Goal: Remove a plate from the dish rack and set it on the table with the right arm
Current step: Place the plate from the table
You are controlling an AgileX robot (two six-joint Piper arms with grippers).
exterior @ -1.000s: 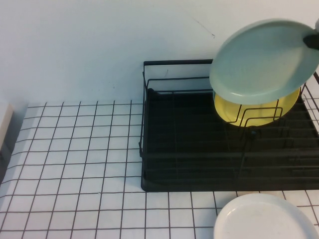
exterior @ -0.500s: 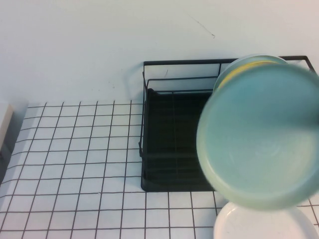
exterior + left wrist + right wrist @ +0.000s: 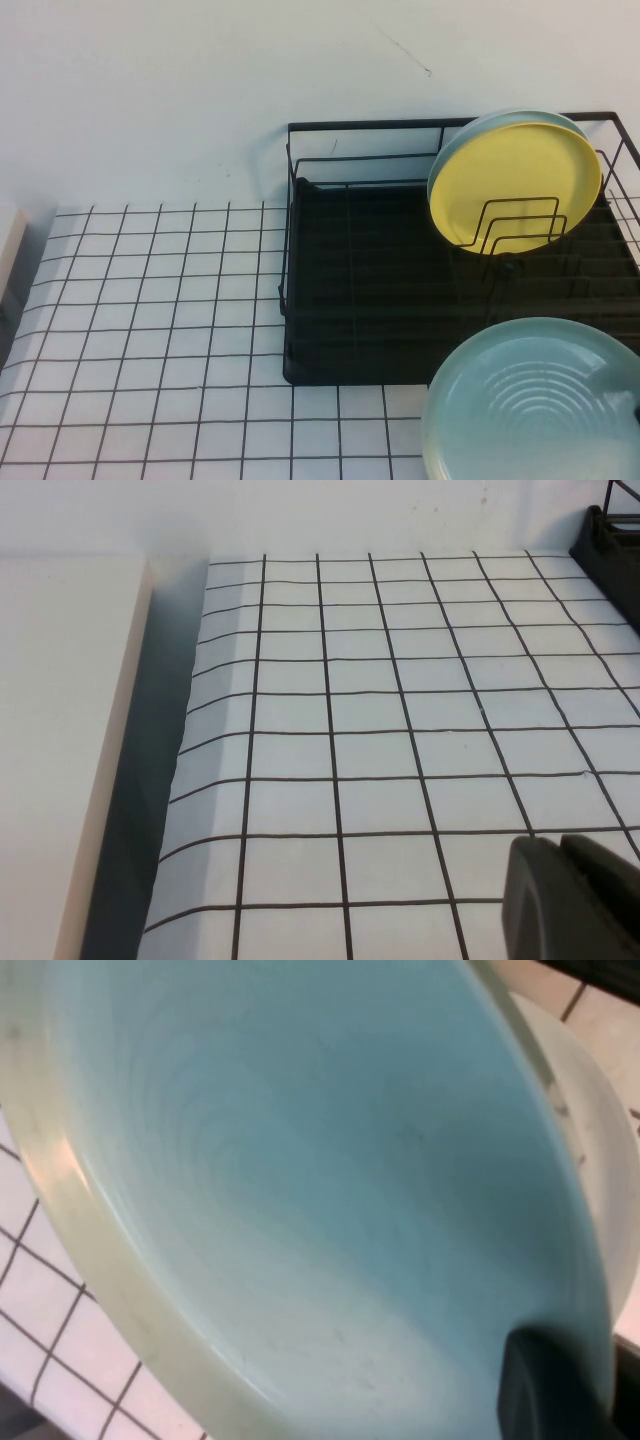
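The mint plate (image 3: 535, 400) lies nearly flat, face up, at the front right, in front of the dish rack (image 3: 350, 300). It fills the right wrist view (image 3: 300, 1190). My right gripper (image 3: 590, 1385) is shut on its rim, one finger over the face and one behind; only a dark tip shows at the high view's right edge (image 3: 637, 410). A white plate (image 3: 600, 1130) sits beneath the mint plate; whether they touch I cannot tell. My left gripper (image 3: 562, 852) is shut and empty, low over the gridded table (image 3: 150, 300) at the far left.
In the rack a yellow plate (image 3: 515, 185) stands upright in the wire dividers, with another mint plate (image 3: 470, 130) behind it. A pale raised ledge (image 3: 60, 730) borders the table's left edge. The rack's corner (image 3: 610, 535) shows in the left wrist view.
The mint plate has come out of the rack, swung forward and down, and now covers the white plate at the front right. The left arm has not moved.
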